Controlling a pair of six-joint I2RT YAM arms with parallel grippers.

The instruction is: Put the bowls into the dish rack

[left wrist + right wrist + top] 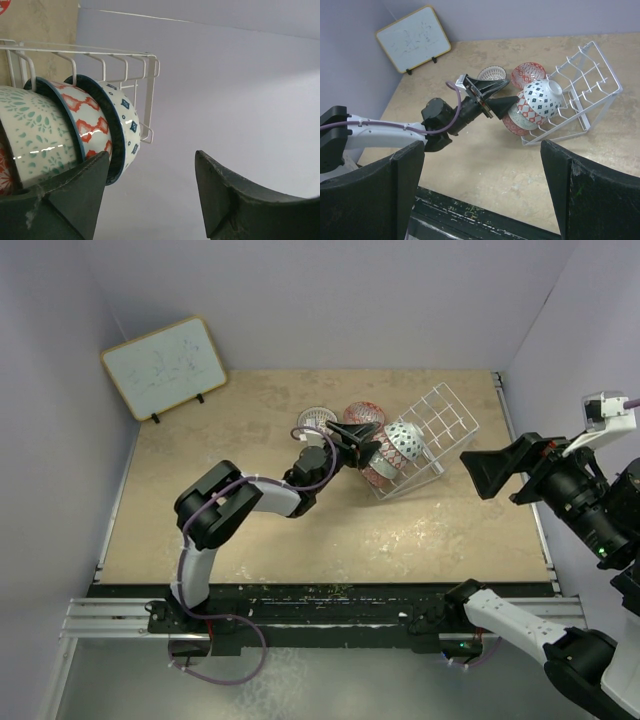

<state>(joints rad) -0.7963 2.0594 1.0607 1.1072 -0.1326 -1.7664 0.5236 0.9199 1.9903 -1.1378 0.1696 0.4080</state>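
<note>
The white wire dish rack point(432, 432) sits tilted at the table's middle right, and also shows in the right wrist view point(585, 82). Several bowls point(392, 452) stand on edge in it; in the left wrist view they are a green-patterned bowl point(32, 135), a red-diamond bowl point(82, 117) and a blue-dotted bowl point(126, 125). A red bowl point(362, 415) and a white-lattice bowl point(316, 420) lie on the table behind. My left gripper point(362, 443) is open and empty, with one finger point(75, 192) beside the racked bowls. My right gripper point(490, 472) is open and empty, raised high at the right.
A wood-framed whiteboard point(165, 365) leans at the back left corner. Purple walls enclose the table on the left, back and right. The black rail with the arm bases point(320, 612) runs along the near edge.
</note>
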